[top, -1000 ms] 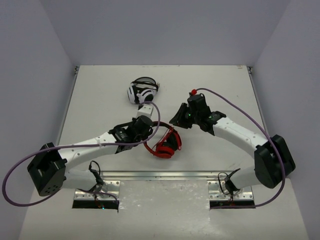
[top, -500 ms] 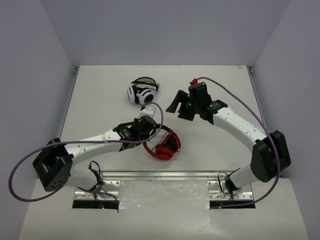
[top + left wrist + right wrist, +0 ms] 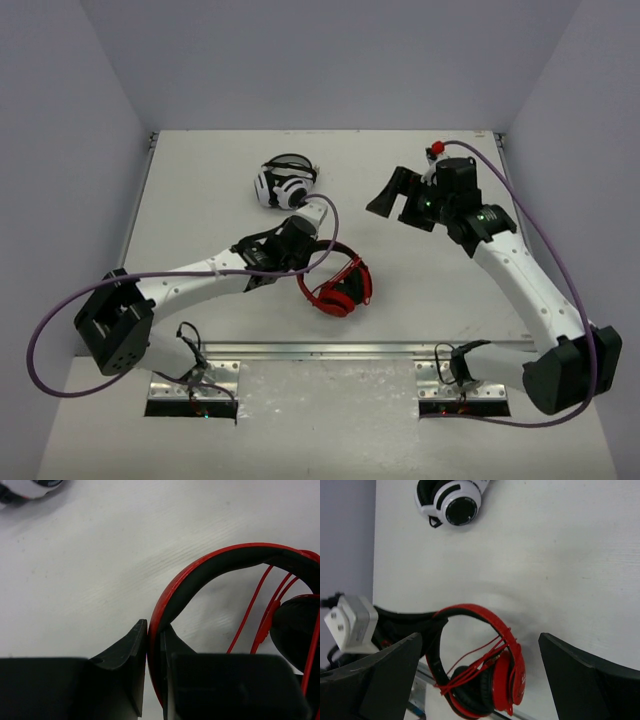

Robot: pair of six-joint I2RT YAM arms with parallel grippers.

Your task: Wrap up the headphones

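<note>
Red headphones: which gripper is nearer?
Left. The left gripper is shut on the headband of the red headphones. The right gripper hangs open, farther back and to their right, touching nothing.

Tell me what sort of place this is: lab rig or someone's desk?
Most likely a lab test cell: a white table boxed in by plain grey walls, left arm and right arm bolted at its near edge, with red headphones and white-and-black headphones as props.

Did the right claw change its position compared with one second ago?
Yes. The right claw has drawn back from the red headphones, toward the far right corner of the table, so it now sits farther from the white-and-black headphones, which stayed put.
</note>
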